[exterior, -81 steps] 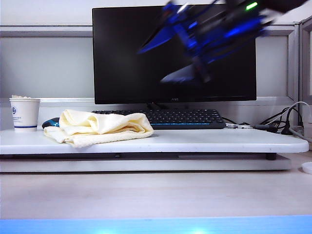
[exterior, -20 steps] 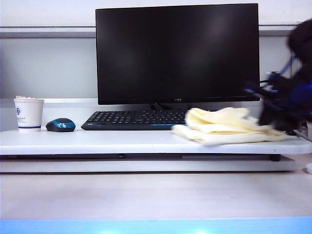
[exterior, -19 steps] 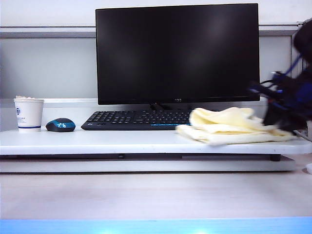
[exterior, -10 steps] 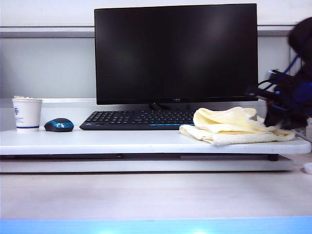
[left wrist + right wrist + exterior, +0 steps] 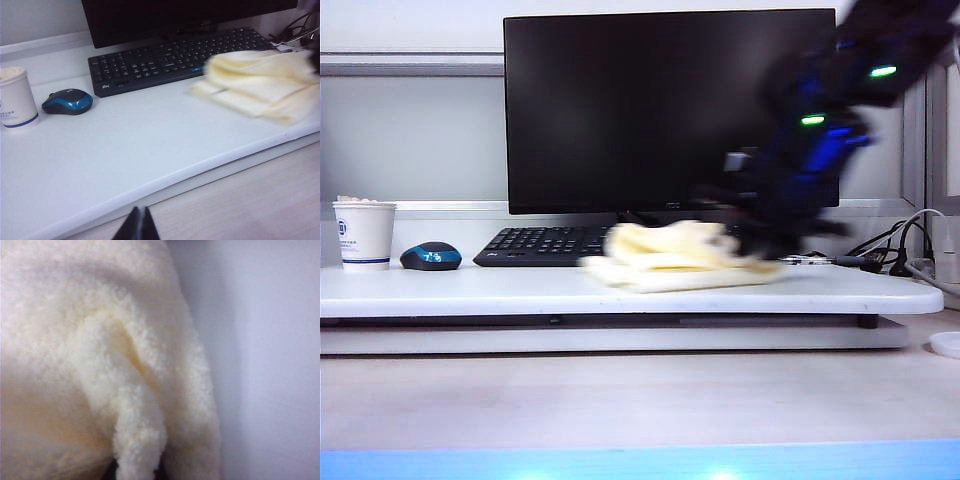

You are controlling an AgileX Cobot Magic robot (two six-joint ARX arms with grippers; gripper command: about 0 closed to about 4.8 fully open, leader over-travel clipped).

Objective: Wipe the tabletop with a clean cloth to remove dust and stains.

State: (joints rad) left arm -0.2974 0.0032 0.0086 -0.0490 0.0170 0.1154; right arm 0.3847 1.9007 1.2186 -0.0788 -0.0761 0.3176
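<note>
mid-wipe: the right hand [image 5: 760, 240], clamped on the cloth [image 5: 670, 258], drags it over the worktop [image 5: 470, 292] before the keyboard [image 5: 535, 243]; next, sweep on toward the mouse [image 5: 430, 256]; the left hand [image 5: 139, 226], pinched together, hangs short of the worktop's front edge.

On the tabletop [image 5: 520, 292], the cloth [image 5: 670, 258] lies right of the middle, near the front edge, just in front of the keyboard [image 5: 535, 243]. The right gripper [image 5: 765, 235] is at the cloth's right end. The monitor [image 5: 620, 110] stands behind the keyboard. The mouse [image 5: 431, 256] and the cup [image 5: 363, 234] sit toward the back left corner, cup outermost. The left gripper [image 5: 139, 227] hangs off the front edge.
</note>
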